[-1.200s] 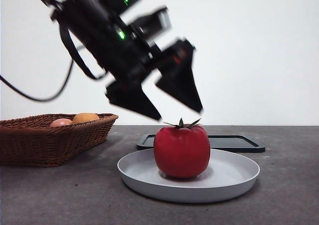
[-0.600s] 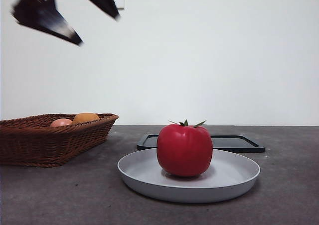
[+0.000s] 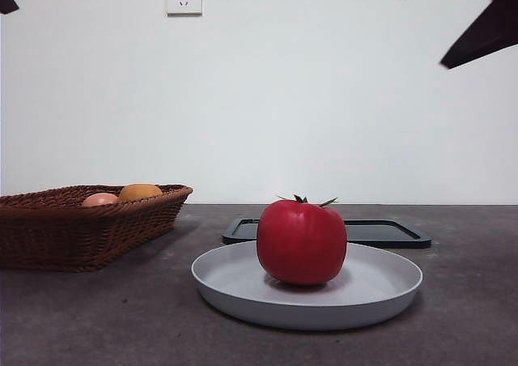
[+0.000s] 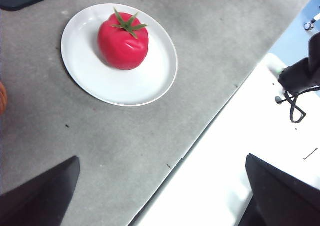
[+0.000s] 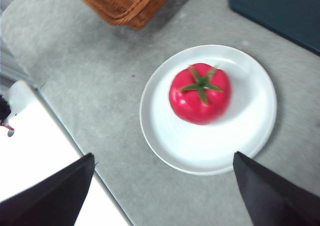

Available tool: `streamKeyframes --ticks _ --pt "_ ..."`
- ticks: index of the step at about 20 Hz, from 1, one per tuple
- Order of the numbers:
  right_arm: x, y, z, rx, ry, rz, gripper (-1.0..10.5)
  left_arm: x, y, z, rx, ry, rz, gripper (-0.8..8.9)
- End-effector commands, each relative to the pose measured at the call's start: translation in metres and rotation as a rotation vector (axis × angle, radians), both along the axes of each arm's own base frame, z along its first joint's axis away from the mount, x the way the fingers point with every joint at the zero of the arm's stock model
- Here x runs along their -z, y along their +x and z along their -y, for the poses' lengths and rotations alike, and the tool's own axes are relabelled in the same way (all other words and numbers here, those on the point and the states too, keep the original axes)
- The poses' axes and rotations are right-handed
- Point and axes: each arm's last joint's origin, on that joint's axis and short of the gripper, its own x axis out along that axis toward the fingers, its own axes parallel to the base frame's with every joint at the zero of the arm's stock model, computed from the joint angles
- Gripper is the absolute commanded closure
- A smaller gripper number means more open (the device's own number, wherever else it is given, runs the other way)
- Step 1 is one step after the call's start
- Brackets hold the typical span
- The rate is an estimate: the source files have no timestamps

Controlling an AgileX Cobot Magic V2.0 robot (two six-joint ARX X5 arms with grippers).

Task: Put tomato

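Observation:
The glossy red tomato (image 3: pixel 302 243) with a green calyx stands upright on a white round plate (image 3: pixel 380 289) at the table's middle. It also shows in the left wrist view (image 4: pixel 123 40) and the right wrist view (image 5: pixel 200 93). My left gripper (image 4: pixel 160 196) is open and empty, high and well away from the plate (image 4: pixel 100 81); only a black tip (image 3: pixel 6 0) shows at the top left corner. My right gripper (image 5: pixel 165 196) is open and empty, high above the plate (image 5: pixel 210 151); its jaws show at the top right of the front view (image 3: pixel 421 27).
A brown wicker basket (image 3: pixel 81 224) stands at the left with an orange fruit (image 3: pixel 139 192) and a pale pink fruit (image 3: pixel 99 199) in it. A flat black tray (image 3: pixel 380 232) lies behind the plate. The table's edge (image 4: pixel 200 136) runs near the plate.
The open gripper that hung just above the tomato has risen and left toward the top left corner. Another gripper's jaws have come in at the top right. The tomato stays on the plate.

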Motion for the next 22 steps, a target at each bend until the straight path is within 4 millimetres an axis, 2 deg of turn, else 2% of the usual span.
streamKeyframes --ticks 1,5,7,13,19,22 --pt "-0.001 0.010 -0.011 -0.026 0.012 0.018 5.0 -0.006 0.001 0.001 0.020 -0.008 0.030 2.92" --pt "0.013 0.030 -0.032 -0.030 -0.037 0.050 4.8 -0.006 0.001 0.001 0.020 -0.008 0.030 2.92" --pt "0.025 0.042 -0.044 -0.035 -0.064 0.048 4.5 -0.006 0.001 0.001 0.020 -0.008 0.030 2.92" --pt "0.066 0.073 -0.077 -0.055 -0.122 0.027 4.5 -0.006 0.001 0.001 0.020 -0.009 0.030 2.92" --pt "0.094 0.090 -0.092 -0.043 -0.166 0.024 4.5 -0.006 0.001 0.001 0.020 -0.008 0.030 2.91" --pt "0.103 0.094 -0.096 -0.048 -0.173 0.011 4.0 -0.006 0.001 0.001 0.020 -0.009 0.031 2.92"
